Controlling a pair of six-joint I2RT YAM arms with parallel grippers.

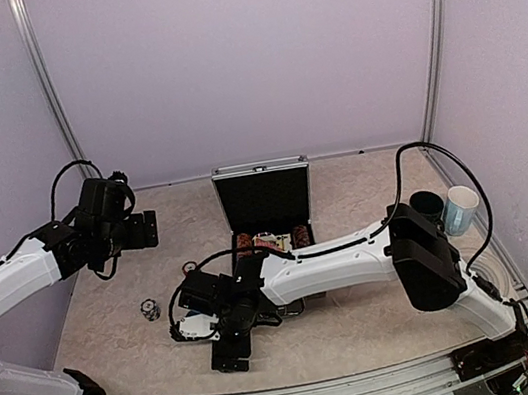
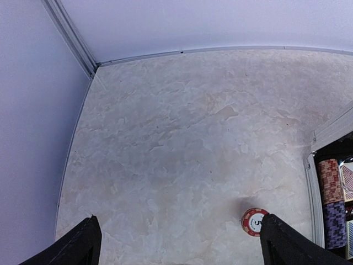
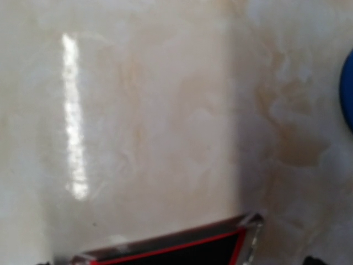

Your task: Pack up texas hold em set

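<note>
The left hand (image 2: 180,221) hangs above the surface (image 2: 182,127), fingers (image 2: 77,245) spread wide with nothing between them. A red chip (image 2: 254,222) lies just by its right fingertip, and the open case (image 1: 264,197) stands further off on that side. The right hand (image 1: 231,353) is low over the surface just in front of the case, also wide open and empty. A blurred dark red-edged thing (image 3: 165,251) lies close under it.

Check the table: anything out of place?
Yes. A red chip lies loose left of the open case, and a dark chip-like piece sits further toward the near edge. Both look like they belong in the case. Nothing looks spilled or damaged.
</note>
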